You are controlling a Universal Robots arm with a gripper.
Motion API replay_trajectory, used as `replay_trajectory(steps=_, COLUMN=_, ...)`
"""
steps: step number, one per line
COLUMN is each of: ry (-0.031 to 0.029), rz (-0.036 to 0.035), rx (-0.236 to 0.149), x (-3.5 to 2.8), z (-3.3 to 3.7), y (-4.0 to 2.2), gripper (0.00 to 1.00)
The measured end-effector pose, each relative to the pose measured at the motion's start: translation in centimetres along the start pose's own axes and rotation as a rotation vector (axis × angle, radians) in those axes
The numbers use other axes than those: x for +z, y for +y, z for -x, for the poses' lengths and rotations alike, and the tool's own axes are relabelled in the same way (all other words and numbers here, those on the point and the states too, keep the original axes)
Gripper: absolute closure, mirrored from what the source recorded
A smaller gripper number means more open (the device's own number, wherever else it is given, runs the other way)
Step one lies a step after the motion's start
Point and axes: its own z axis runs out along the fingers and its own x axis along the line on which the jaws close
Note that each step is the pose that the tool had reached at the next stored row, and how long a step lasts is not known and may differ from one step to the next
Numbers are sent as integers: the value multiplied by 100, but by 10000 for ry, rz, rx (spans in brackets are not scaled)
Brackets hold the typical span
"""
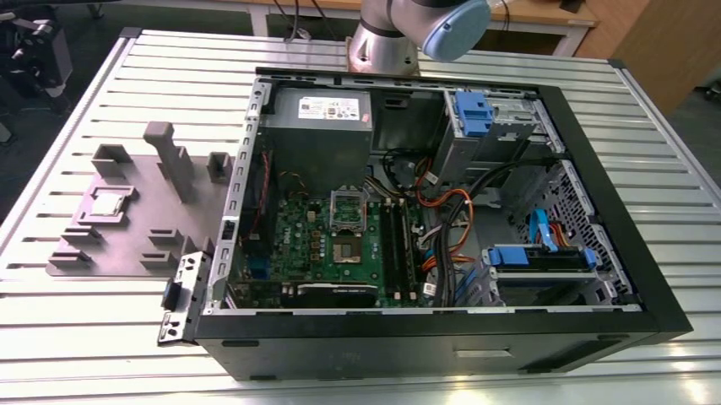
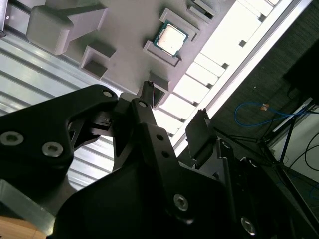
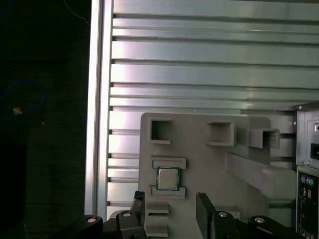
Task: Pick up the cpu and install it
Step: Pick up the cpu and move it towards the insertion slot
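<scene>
Cpu [image 3: 168, 178] lies flat in recess on grey fixture plate [image 3: 199, 164]. Open computer case [image 1: 451, 337] just beside plate. Gripper [image 3: 172, 204] above plate, near cpu, fingers spread apart, holding nothing.

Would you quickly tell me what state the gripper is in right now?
Gripper: open, holding nothing; the cpu lies on the grey fixture.

Robotics lab: slotted aluminium table [image 1: 101, 337] (opened computer case [image 1: 428, 348]).
</scene>
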Motion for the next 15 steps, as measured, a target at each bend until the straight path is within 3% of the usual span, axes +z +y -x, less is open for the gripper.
replay_trajectory(steps=9, ry=0, rz=0, rx=0, x=22, z=0, y=-1, gripper=47)
replay_trajectory(steps=10, ry=1, rz=0, rx=0, x=75, z=-1, y=-3, gripper=47)
replay_trajectory(steps=15, ry=1, rz=0, rx=-1, x=90, z=0, y=-14, gripper=47)
